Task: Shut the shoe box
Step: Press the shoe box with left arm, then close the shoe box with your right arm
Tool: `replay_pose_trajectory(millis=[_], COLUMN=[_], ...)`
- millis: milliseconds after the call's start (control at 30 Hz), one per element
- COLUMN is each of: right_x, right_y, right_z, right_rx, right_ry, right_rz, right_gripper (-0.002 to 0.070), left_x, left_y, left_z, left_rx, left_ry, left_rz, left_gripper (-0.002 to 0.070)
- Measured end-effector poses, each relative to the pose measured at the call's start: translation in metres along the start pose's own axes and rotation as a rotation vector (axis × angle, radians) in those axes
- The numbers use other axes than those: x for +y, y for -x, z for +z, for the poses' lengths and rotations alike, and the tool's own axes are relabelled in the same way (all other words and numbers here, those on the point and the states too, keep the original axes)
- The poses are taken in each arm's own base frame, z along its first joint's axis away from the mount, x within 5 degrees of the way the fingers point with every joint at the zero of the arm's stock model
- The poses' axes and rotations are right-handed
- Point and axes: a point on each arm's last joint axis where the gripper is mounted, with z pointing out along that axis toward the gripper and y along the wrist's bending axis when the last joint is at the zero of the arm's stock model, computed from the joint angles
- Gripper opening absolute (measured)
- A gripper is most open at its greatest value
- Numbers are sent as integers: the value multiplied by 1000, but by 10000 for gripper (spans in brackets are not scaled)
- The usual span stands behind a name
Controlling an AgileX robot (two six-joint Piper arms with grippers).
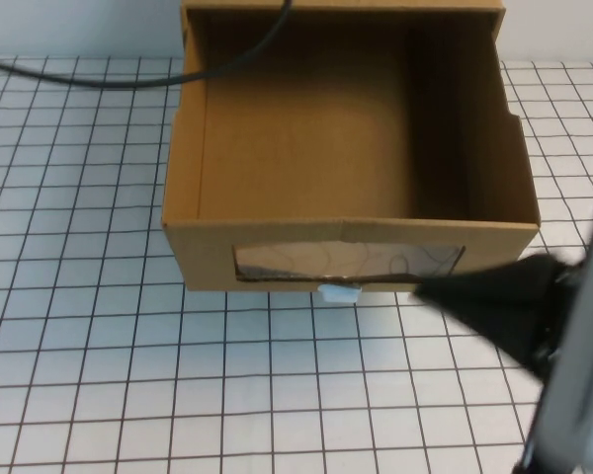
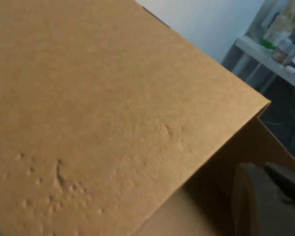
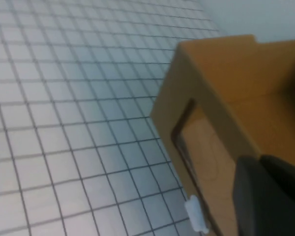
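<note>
Shoe box (image 1: 306, 128) sits at the twelve o'clock side of the high view, hinged lid standing open at twelve o'clock, interior bare brown cardboard and open to the camera. Front panel (image 1: 348, 255) faces six o'clock; clear plastic window (image 1: 348, 263) spans most of its width, small white pull tab (image 1: 338, 292) just below the window at its middle, resting at the table surface. Raised lid's edge (image 1: 341, 6) shows at twelve o'clock, behind the open box. Right gripper (image 1: 455, 291), dark and blurred, comes in from four o'clock, its tip at the front panel's lower right corner, just beside the window's end; touching or a hair apart, cannot tell, and whether its fingers are parted or closed cannot be told either. Right wrist view shows the same panel, window (image 3: 196, 147) and tab (image 3: 196, 214) close by. Left gripper (image 2: 265, 201) appears only in its own wrist view, close against the box's cardboard top (image 2: 103, 108); finger spread cannot be told. Black cable (image 1: 128, 81) runs from nine o'clock across the white gridded table (image 1: 89, 326) over the box's back edge.
</note>
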Motion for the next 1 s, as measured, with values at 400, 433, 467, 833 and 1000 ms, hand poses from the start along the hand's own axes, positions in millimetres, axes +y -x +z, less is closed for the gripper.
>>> replay_pose_trajectory(millis=[400, 433, 467, 833, 1000], right_x=[39, 41, 42, 52, 52], right_y=[-18, -20, -20, -20, -37], right_z=[62, 68, 72, 117, 144], right_rx=[130, 145, 151, 178, 262], right_ry=[336, 360, 375, 581, 627], right_rz=[-493, -498, -495, -828, -992], right_gripper=[-14, -15, -15, -15, -15], left_x=[36, 36, 37, 36, 35], left_y=[-16, -15, -16, -17, -17], left_z=[92, 93, 94, 95, 95], left_rx=[130, 133, 137, 158, 166], left_ry=[-129, -131, -132, -152, -158], left_rz=[-193, -207, -216, -229, -227], left_gripper=[-5, -5, -5, -5, -5])
